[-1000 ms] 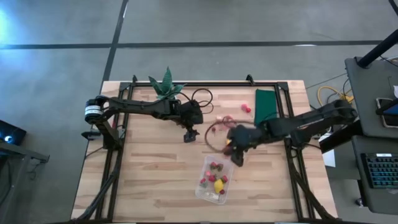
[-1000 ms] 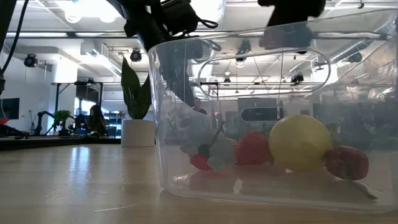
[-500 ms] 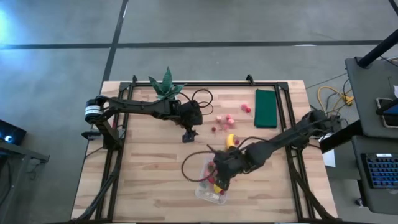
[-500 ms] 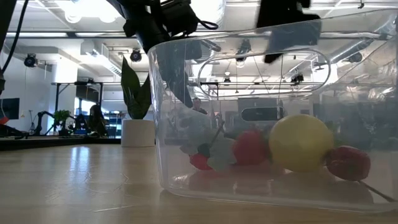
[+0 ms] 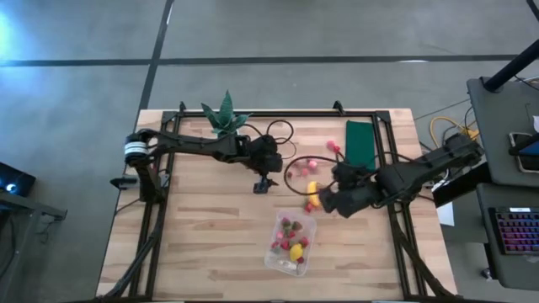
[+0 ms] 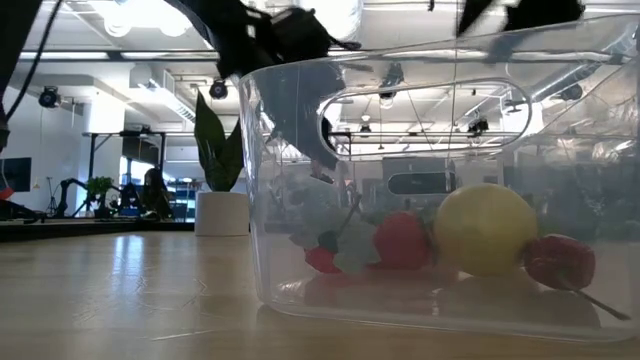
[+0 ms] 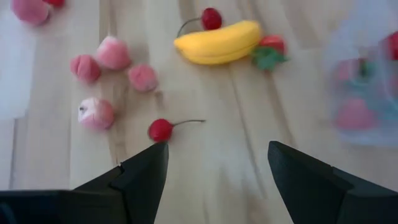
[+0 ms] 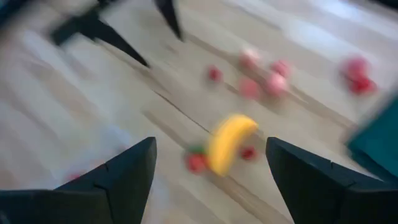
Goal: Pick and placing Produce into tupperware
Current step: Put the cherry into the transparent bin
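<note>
wood table (image 5: 202, 244) over grey concrete floor, black frame rails along its edges. tub (image 5: 290, 242) sits near the front middle of the table, holding a lemon (image 6: 485, 229) plus red pieces and one with a green leafy cap; low view shows the lemon resting between red fruits on the tub floor. banana (image 5: 312, 191) lies on bare wood behind the tub, a strawberry (image 7: 268, 50) touching one end and a cherry (image 7: 210, 17) by its other side. pink pieces (image 7: 112, 53) scattered near it, a lone stemmed cherry (image 7: 161, 129) apart from them. right gripper (image 5: 324, 202) hovers just beside the banana, fingers spread, nothing between them. left gripper (image 5: 263, 185) hangs mid-table left of the loose fruit, fingers spread and empty. green mat (image 5: 361, 143) lies flat at the back right, potted plant (image 5: 224, 116) at the back left.
</note>
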Controlling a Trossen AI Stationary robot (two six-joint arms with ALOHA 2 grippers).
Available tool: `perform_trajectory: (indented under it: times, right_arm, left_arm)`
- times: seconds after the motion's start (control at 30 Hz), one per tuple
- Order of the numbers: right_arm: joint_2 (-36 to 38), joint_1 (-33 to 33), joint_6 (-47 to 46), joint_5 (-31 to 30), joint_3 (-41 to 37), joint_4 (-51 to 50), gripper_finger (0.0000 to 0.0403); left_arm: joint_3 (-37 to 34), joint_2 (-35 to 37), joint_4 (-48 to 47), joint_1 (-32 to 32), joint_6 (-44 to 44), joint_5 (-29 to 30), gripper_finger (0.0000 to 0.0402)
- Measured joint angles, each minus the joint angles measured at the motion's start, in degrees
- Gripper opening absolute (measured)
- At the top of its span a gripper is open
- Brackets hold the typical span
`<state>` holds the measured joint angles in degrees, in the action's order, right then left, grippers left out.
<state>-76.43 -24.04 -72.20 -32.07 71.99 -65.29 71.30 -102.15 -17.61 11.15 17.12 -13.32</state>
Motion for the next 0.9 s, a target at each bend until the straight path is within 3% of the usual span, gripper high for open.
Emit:
perform_trajectory:
  times: [0.47,0.9]
  right_arm:
    - [12.88,0.08,-11.76,2.03,-16.86,-0.13,0.0295]
    - [16.22,0.08,-9.84,2.0,-18.21,-0.18,0.0296]
  left_arm:
    - [7.16,-14.67,6.69,3.05,0.15,0.15,0.026]
    - [9.78,-17.4,2.88,3.15,0.14,-0.17,0.026]
